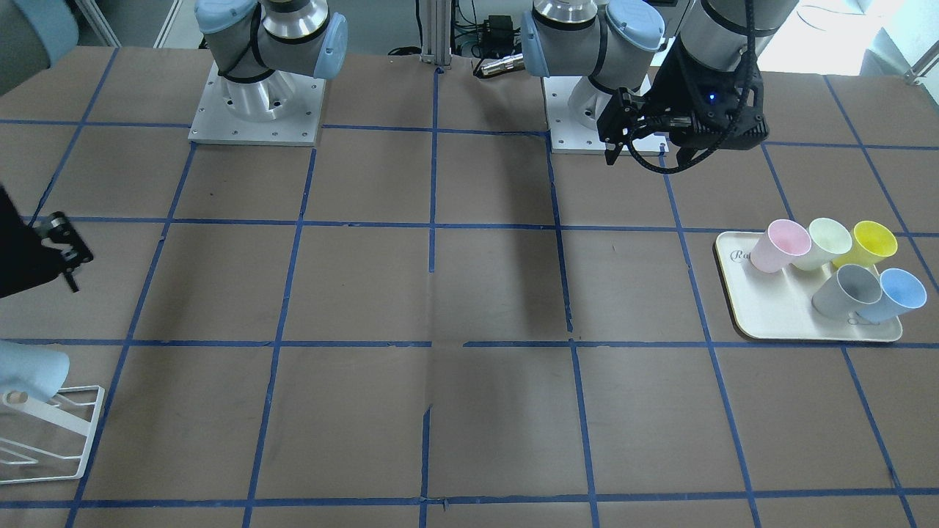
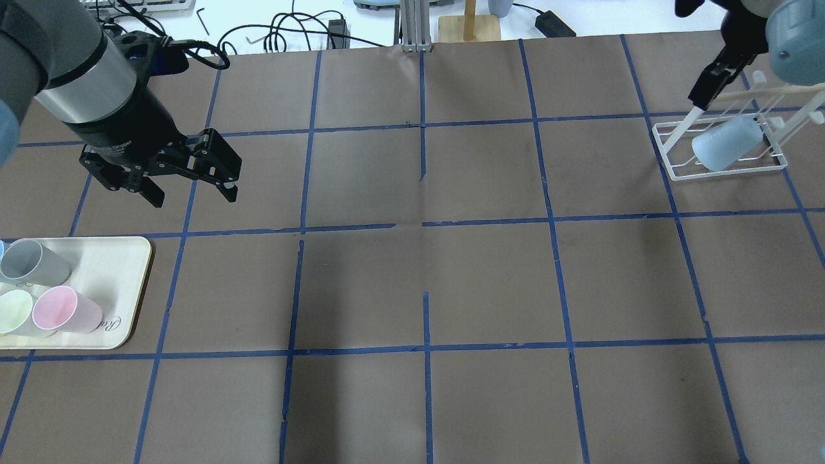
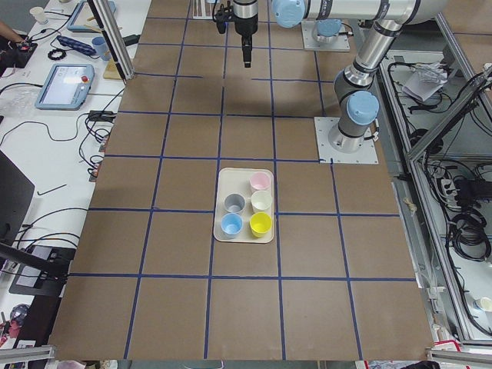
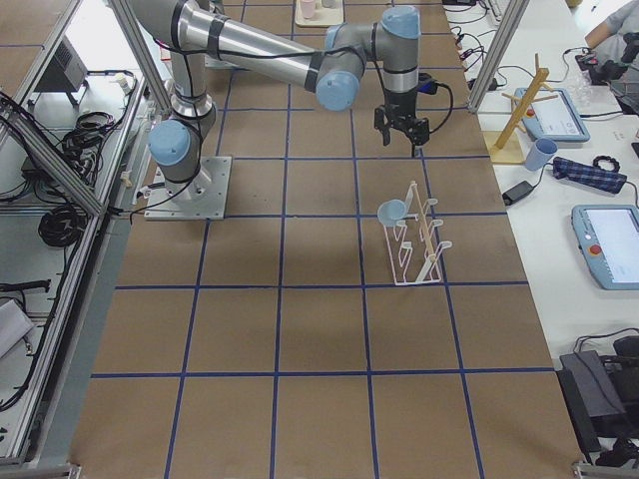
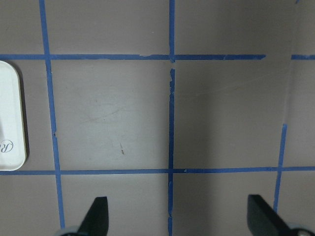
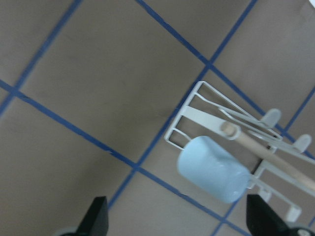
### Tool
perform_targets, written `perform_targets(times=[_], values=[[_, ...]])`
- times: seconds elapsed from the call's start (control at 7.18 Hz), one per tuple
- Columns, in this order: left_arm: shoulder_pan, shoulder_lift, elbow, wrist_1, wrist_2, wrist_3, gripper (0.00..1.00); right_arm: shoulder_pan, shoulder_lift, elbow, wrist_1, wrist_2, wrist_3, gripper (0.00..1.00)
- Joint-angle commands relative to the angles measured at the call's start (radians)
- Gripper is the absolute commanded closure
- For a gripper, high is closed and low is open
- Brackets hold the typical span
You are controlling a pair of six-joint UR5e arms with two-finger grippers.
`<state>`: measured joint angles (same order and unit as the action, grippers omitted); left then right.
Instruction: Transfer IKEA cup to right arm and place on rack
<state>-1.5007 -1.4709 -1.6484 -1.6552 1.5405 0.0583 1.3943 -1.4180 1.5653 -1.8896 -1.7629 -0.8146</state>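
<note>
The pale light-blue IKEA cup (image 2: 728,143) hangs upside down on a prong of the white wire rack (image 2: 728,173) at the table's far right. It also shows in the right wrist view (image 6: 212,168) on the rack (image 6: 197,105), beside the wooden-knobbed prong. My right gripper (image 2: 706,90) is open and empty, above the rack and clear of the cup; it also shows in the right wrist view (image 6: 174,216). My left gripper (image 2: 193,193) is open and empty, above bare table just past the tray. A second blue cup (image 1: 899,293) stands on the tray.
The cream tray (image 1: 777,315) at the robot's left holds pink (image 1: 781,246), pale green (image 1: 825,242), yellow (image 1: 873,243) and grey (image 1: 847,290) cups. Brown table with blue tape grid lies between tray and rack. The arm bases stand at the robot's edge.
</note>
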Motion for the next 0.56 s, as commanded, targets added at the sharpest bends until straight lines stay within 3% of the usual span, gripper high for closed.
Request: perform_targets(times=[0.0,0.14,0.42], values=[[0.000,-0.002,0.004,0.000,0.000,0.000,0.00,0.130,-0.140,0.080,0.128,0.060,0.356,0.00],[0.000,-0.002,0.004,0.000,0.003,0.000,0.00,0.137,-0.195,0.114,0.138,0.142,0.514,0.00],[0.000,0.000,0.004,0.000,0.004,0.000,0.00,0.135,-0.274,0.203,0.110,0.157,0.592,0.00]])
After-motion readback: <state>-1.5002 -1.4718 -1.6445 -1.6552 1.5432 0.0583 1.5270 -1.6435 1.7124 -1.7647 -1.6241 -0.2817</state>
